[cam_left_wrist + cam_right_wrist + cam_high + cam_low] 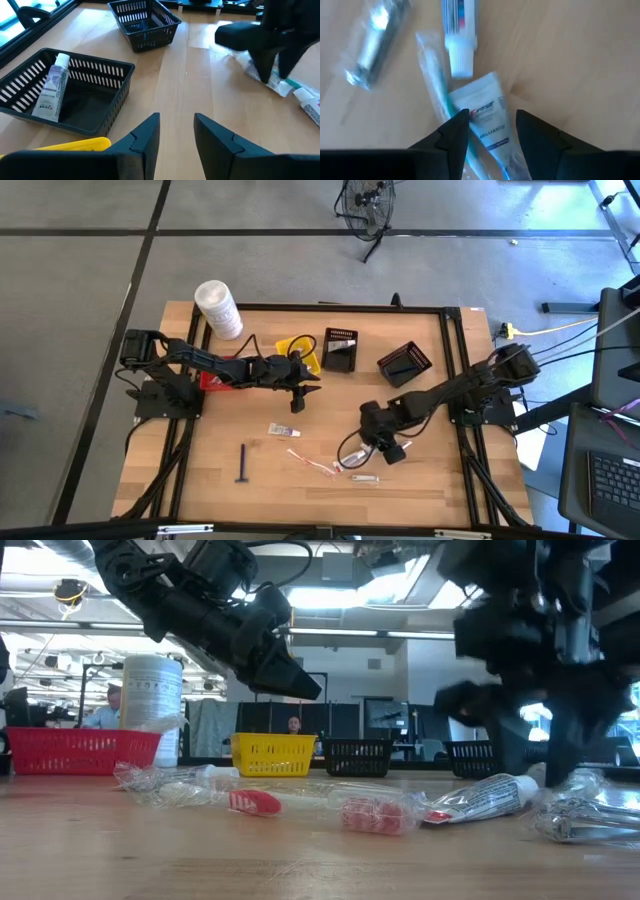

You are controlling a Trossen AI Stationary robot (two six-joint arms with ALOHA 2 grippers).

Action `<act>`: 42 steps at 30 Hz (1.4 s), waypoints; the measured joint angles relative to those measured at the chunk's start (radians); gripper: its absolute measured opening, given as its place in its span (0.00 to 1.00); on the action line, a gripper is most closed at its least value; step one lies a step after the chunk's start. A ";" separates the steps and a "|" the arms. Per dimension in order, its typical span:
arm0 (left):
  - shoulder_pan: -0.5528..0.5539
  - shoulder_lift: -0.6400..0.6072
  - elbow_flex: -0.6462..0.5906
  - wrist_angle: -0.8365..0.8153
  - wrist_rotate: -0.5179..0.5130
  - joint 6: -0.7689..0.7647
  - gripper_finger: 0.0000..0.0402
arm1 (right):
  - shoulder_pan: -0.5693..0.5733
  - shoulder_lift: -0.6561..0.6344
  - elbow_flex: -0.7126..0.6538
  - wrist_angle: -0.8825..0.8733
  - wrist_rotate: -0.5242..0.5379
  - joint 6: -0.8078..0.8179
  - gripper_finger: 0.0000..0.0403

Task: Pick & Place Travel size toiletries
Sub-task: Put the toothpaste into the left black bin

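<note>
The travel size toiletries lie loose on the table's near half: a white tube (pixel 283 430), a black razor (pixel 243 463), clear-wrapped sticks (pixel 318 466) and a silvery piece (pixel 365 478). My right gripper (pixel 385 452) is low over them and open. In its wrist view the fingers (pixel 492 137) stand on either side of a clear-wrapped pack with a white mini tube and a toothbrush (pixel 487 117); a capped tube (pixel 458 30) and a silvery stick (pixel 375 40) lie beyond. My left gripper (pixel 298 402) hangs open in the air beside the yellow basket (pixel 300 355). One mini tube (pixel 50 92) lies in a black basket (pixel 75 107).
A tall white tub (pixel 218 308) stands at the far left corner. A red basket (pixel 210 380) sits under the left arm. Two black slotted baskets (pixel 340 350) (pixel 405 365) stand on the far half. Bare wood lies between the baskets and the loose items.
</note>
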 joint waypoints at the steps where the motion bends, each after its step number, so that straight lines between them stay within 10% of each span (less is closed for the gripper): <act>1: 0.000 0.000 0.000 0.000 0.000 0.000 0.29 | 0.000 0.014 0.000 -0.001 0.000 -0.006 0.40; 23: 0.000 0.000 0.000 -0.003 -0.021 0.002 0.29 | -0.079 0.045 0.080 -0.016 0.008 -0.138 0.14; 36: 0.000 0.000 0.000 -0.004 -0.031 0.002 0.29 | -0.319 0.040 0.309 -0.177 0.551 -0.314 0.15; 42: 0.001 0.000 0.000 -0.013 -0.215 0.002 0.29 | -0.490 0.055 0.309 -0.025 0.481 -0.274 0.14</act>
